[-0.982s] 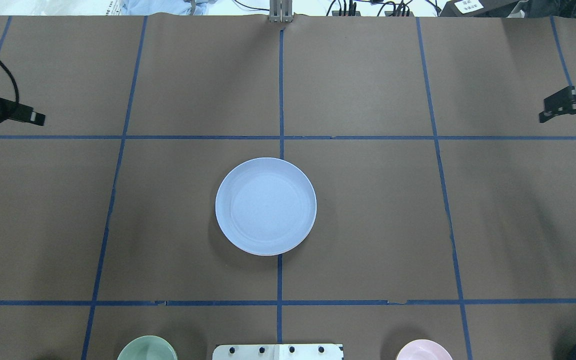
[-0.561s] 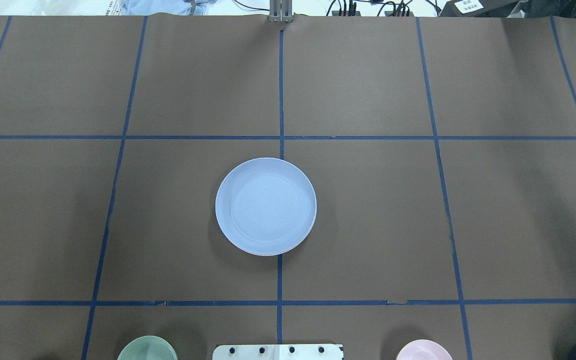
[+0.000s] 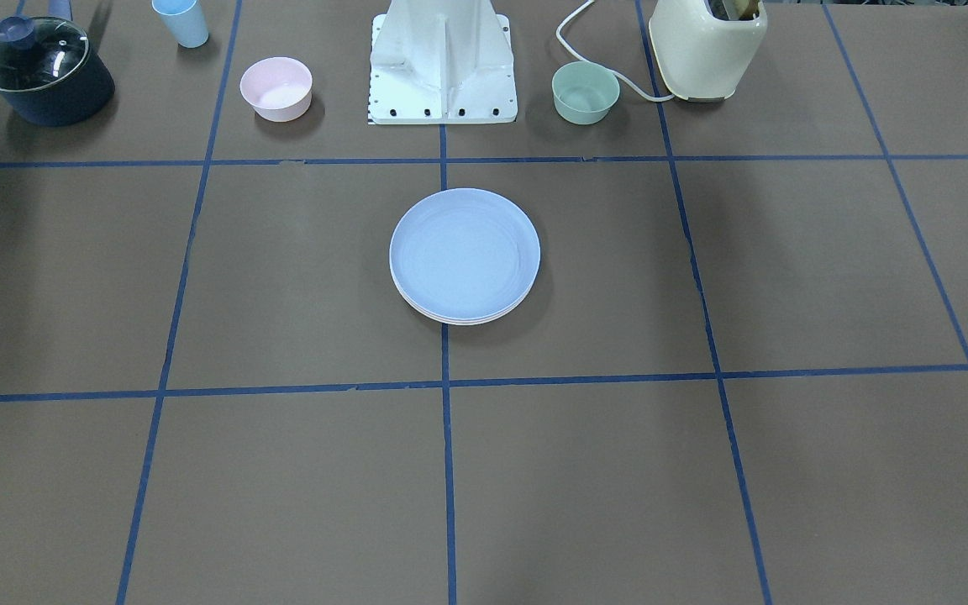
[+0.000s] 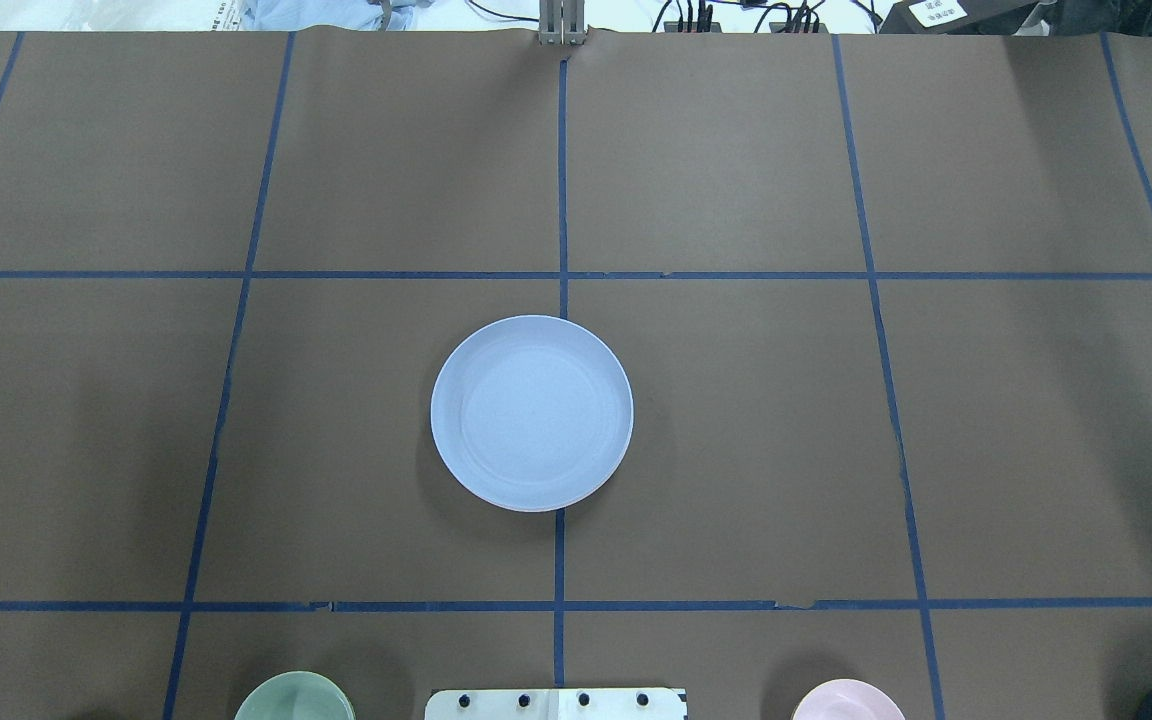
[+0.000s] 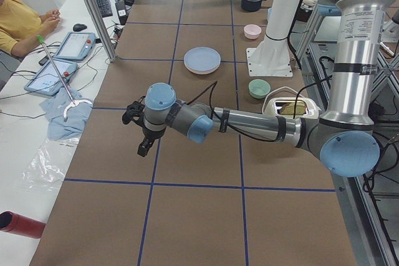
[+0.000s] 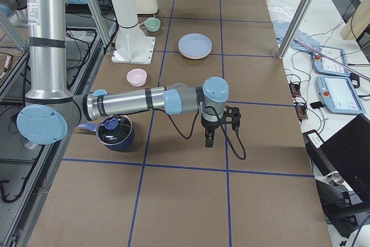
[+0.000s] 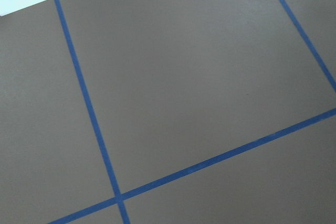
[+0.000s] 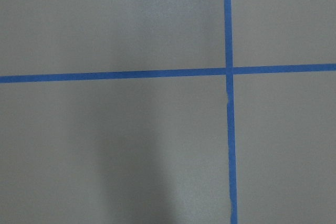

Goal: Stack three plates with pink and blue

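The light blue plate (image 4: 531, 412) lies on top of a stack at the table's middle. In the front-facing view (image 3: 465, 255) paler rims (image 3: 459, 320) show under it; I cannot tell their colours. I see no other plates. The stack also shows in the side views (image 5: 202, 60) (image 6: 195, 45). My left gripper (image 5: 142, 147) hangs over the table's left end, far from the stack. My right gripper (image 6: 209, 142) hangs over the right end. I cannot tell whether either is open or shut. Both wrist views show brown paper and blue tape; the left one also shows a white surface beyond the table's edge.
Near the robot base (image 3: 444, 59) stand a small pink bowl (image 3: 276, 87), a green bowl (image 3: 585, 92), a blue cup (image 3: 181, 21), a lidded dark pot (image 3: 43, 71) and a cream toaster (image 3: 707, 46). An operator (image 5: 19, 26) sits beside the table's far side.
Both grippers stood at the overhead view's left and right edges one second ago; they have moved outward and left that view. The plate stack has not moved.
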Controlling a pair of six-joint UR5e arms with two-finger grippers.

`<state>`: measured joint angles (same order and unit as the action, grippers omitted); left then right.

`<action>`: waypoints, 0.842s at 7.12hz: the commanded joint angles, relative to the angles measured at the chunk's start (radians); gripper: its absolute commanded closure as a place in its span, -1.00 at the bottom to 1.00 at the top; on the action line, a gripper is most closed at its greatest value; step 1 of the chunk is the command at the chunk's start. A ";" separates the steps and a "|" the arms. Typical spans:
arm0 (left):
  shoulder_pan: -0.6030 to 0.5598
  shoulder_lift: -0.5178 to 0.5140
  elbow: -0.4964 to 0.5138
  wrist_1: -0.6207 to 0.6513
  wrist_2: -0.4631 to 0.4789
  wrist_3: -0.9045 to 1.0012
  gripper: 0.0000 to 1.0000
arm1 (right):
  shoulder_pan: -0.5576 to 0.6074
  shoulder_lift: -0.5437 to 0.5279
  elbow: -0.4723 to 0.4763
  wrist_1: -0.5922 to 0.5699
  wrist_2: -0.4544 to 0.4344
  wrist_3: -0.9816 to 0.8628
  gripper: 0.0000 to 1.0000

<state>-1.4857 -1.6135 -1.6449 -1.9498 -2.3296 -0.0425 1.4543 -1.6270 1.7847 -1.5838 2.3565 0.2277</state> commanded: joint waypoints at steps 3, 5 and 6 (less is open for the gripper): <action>-0.004 0.000 0.013 0.006 -0.008 -0.003 -1.00 | 0.000 -0.002 -0.007 0.002 0.036 -0.001 -1.00; -0.021 0.100 -0.132 0.021 -0.034 -0.016 -1.00 | 0.000 0.004 -0.007 -0.001 0.040 0.004 -1.00; -0.015 0.068 -0.104 0.032 -0.033 -0.036 -1.00 | 0.000 0.004 -0.016 -0.001 0.040 0.002 -1.00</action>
<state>-1.5027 -1.5480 -1.7354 -1.9308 -2.3589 -0.0586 1.4543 -1.6241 1.7768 -1.5834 2.3945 0.2303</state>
